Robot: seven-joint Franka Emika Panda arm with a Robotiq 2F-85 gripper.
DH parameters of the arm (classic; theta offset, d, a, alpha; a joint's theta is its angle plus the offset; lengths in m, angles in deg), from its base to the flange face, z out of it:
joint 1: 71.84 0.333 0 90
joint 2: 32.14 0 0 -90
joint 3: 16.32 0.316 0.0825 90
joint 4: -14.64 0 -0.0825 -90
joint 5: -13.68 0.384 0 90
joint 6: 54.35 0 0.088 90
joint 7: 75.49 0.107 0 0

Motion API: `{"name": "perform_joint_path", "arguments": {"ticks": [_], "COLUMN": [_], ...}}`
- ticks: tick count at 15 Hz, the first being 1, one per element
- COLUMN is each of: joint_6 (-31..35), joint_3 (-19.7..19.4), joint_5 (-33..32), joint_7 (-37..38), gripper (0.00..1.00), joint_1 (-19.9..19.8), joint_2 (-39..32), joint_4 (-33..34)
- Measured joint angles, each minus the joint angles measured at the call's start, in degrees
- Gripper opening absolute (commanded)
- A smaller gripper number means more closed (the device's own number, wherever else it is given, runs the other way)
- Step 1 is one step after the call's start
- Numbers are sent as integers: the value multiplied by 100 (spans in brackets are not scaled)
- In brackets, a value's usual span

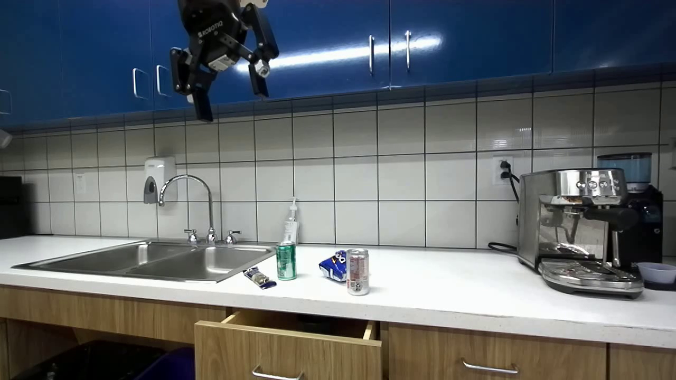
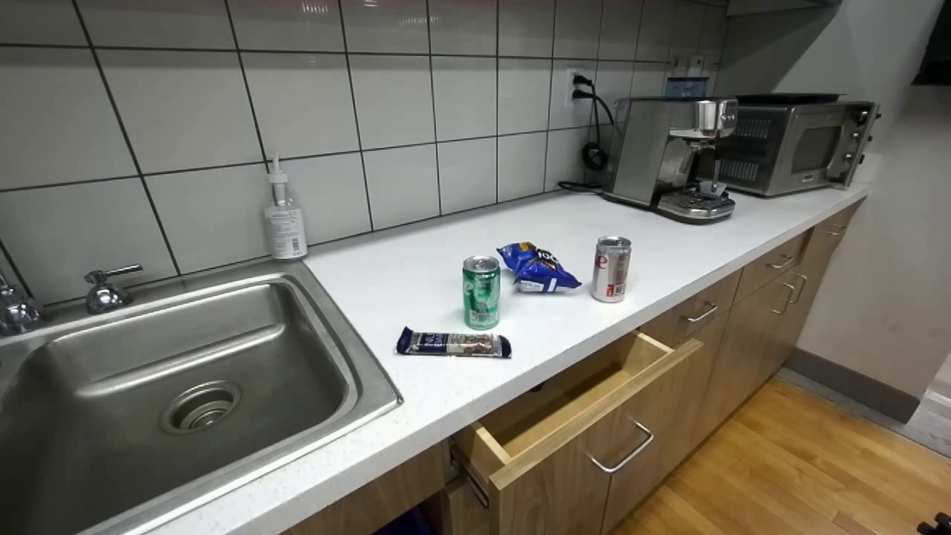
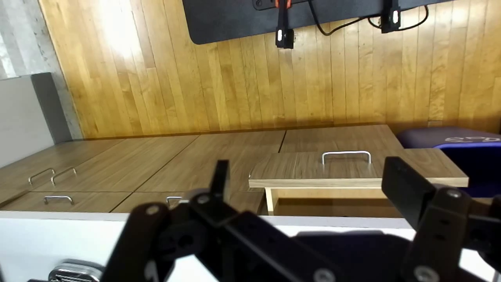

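Note:
My gripper (image 1: 231,100) is open and empty, high above the counter in front of the blue upper cabinets. Its spread fingers also show in the wrist view (image 3: 309,168), with nothing between them. A wooden drawer (image 1: 288,348) below the counter is pulled open; it also shows in an exterior view (image 2: 565,475) and in the wrist view (image 3: 289,166). On the counter stand a green can (image 2: 481,297) and a silver can (image 2: 611,271), both upright. A blue snack bag (image 2: 536,269) lies between them. A dark wrapped bar (image 2: 453,344) lies flat near the sink.
A steel sink (image 1: 253,266) with a faucet (image 1: 210,211) is beside the bar. A pump bottle (image 2: 285,223) stands by the tiled wall. A coffee machine (image 1: 581,227) and a microwave (image 2: 810,145) stand farther along. Blue cabinets (image 1: 317,47) hang behind the gripper.

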Motion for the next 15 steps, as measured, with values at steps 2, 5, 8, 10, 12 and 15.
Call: {"name": "perform_joint_path", "arguments": {"ticks": [2,5,8,10,12,15], "joint_6": [114,446,858,1118,1361,1703], "joint_3": [-21,-64,-89,-98,-130,-203], "joint_5": [10,16,15,15,15,12], "joint_7": [-4,-5,-48,-126,-257,-460], "gripper": [100,100,100,100,100,100], "joint_1": [77,207,290,323,351,367], "joint_2": [-101,-371,-684,-901,-1110,-1420], "joint_4": [-55,-179,-284,-330,-360,-397]}}
